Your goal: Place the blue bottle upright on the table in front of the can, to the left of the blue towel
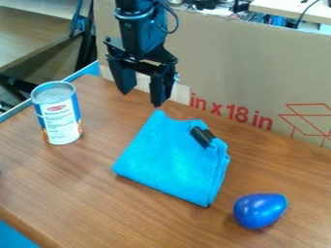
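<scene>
While hanging w/ gripper (141, 98) fingers released, approx. 11 o'clock from folded cloth (171, 162), held nothing; left can (59, 116) (10 o'clock) & blue obj. (260, 210) (4 o'clock) ungrasped; apparently, finished no handling.

It looks like a robotics lab. A robot arm (139, 31) hangs above a table (84, 184), cardboard (259, 63) standing behind.

Inner folds of cloth (168, 162) hidden. Arm (134, 29) cut off by top edge. Print on can (61, 118) too small.
</scene>
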Robot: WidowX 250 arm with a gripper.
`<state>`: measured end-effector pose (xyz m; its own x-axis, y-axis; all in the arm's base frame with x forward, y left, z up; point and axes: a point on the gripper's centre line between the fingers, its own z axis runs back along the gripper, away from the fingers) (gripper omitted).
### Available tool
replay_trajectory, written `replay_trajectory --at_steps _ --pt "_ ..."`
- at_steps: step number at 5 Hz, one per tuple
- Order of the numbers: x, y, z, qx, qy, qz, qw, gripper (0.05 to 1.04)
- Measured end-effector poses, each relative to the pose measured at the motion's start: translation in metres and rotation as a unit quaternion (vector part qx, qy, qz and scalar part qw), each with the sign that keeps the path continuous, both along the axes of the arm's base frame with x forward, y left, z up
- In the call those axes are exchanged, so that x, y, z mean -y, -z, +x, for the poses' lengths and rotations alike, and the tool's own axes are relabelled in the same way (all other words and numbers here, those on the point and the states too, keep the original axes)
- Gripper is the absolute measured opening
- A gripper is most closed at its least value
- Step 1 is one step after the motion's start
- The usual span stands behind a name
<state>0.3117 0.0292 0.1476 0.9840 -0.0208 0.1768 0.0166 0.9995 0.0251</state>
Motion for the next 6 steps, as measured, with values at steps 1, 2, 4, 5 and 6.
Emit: replay_trajectory --at_steps 1,2,4,5,6 --pt "0.001 0.008 -0.001 -0.014 0.004 -0.001 0.9999 1.0" --pt "-0.028 0.01 -0.012 -0.028 0.03 -0.028 0.9987 1.0" --pt "-0.106 -0.005 -0.032 -0.05 0.018 0.051 0.9973 1.0" --pt "-0.139 -0.005 -0.044 -0.073 -0.022 0.112 0.9908 1.0" --pt "-0.16 0.001 -0.053 -0.095 -0.034 0.131 0.9862 1.0"
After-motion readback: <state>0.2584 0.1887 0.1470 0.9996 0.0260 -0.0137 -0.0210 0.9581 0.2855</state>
